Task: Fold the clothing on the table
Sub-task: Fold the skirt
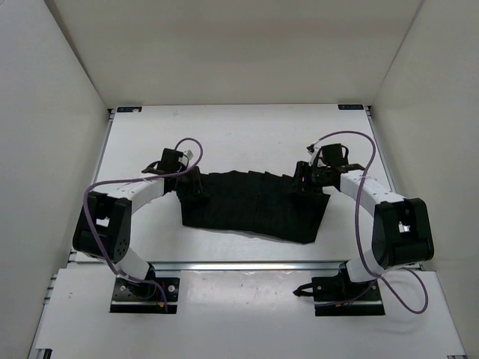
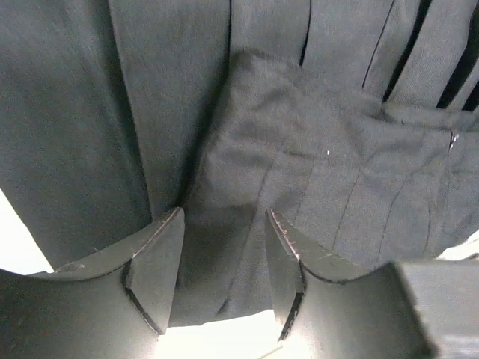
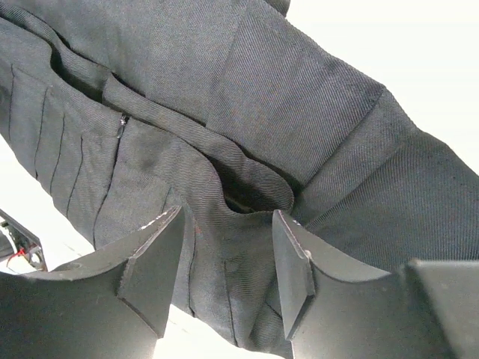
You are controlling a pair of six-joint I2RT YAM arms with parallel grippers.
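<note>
No text to read here: a small dark tag [image 1: 129,109] on the table's [image 1: 247,127] far-left corner, a second tag [image 1: 350,107] far-right, both too small to make out.

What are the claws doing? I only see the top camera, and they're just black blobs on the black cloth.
Observer: The left wrist camera shows the left gripper open, fingers apart, not pinching the clothing.
Operator: And the other one?
Observer: The right gripper is open too, pointing at a deep fold.
Operator: Any zipper?
Observer: Yes, what looks like a small zipper pull shows in the right wrist view.
</note>
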